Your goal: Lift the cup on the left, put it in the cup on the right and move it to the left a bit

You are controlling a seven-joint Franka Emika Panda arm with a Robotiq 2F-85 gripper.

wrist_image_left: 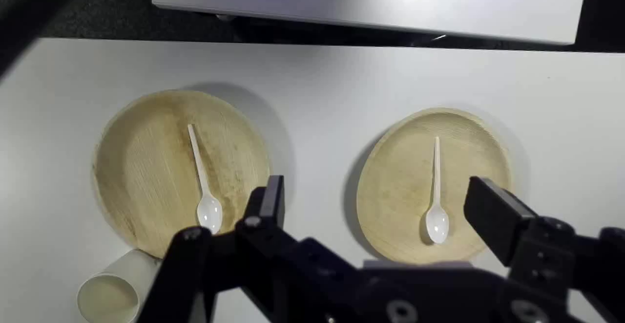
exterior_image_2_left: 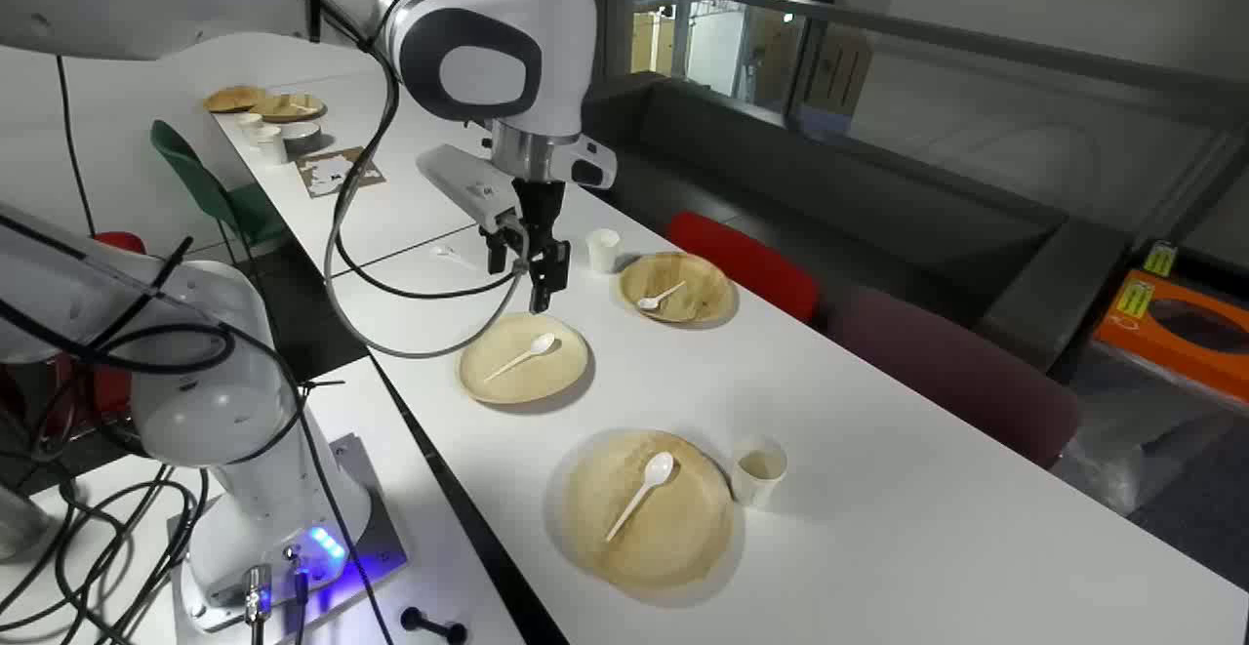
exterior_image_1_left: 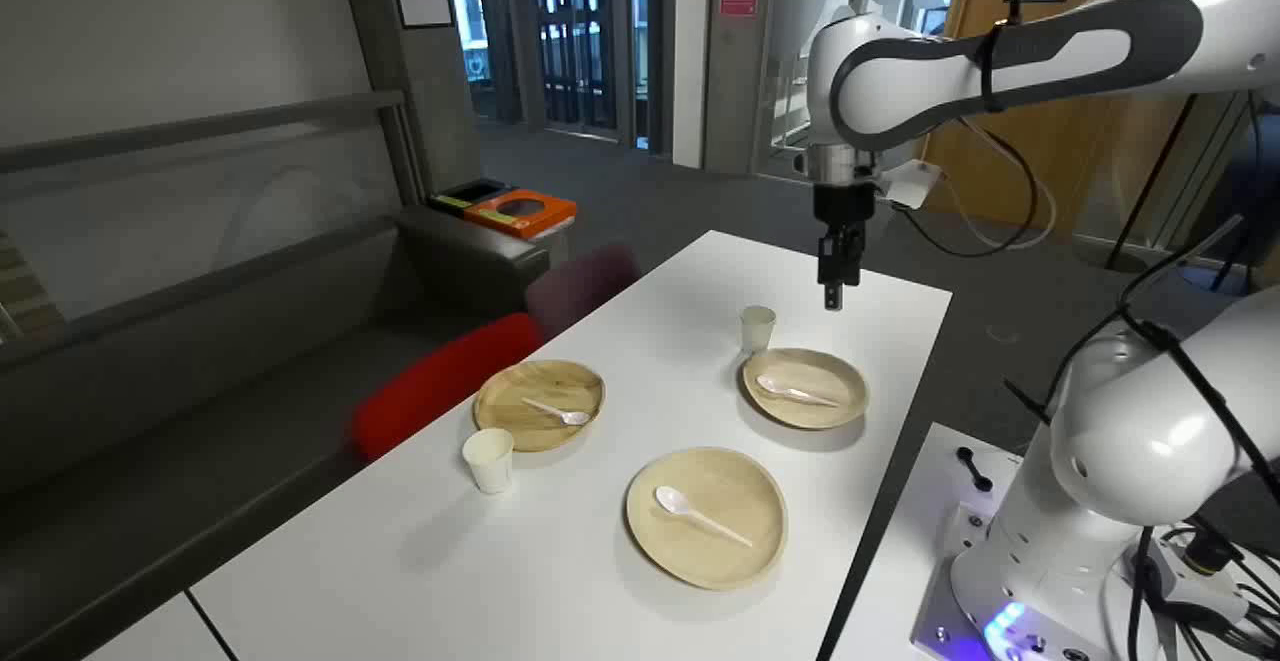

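Two pale paper cups stand upright and apart on the white table. The cup beside the plate near the red chair shows in both exterior views (exterior_image_1_left: 490,460) (exterior_image_2_left: 603,251); it is not seen in the wrist view. The other cup, beside the stained plate, also shows in both exterior views (exterior_image_1_left: 757,329) (exterior_image_2_left: 758,472) and at the lower left of the wrist view (wrist_image_left: 110,293), partly behind a finger. My gripper (exterior_image_1_left: 838,276) (exterior_image_2_left: 522,279) hangs well above the table, pointing down, apart from both cups. In the wrist view its fingers (wrist_image_left: 373,186) are wide apart with nothing between them.
Three leaf plates with white spoons lie on the table: the stained one (exterior_image_2_left: 649,518), a front one (exterior_image_1_left: 707,518) and one near the red chair (exterior_image_1_left: 540,406). A loose spoon (exterior_image_2_left: 452,255) lies near the table joint. More cups and plates (exterior_image_2_left: 288,106) stand farther back.
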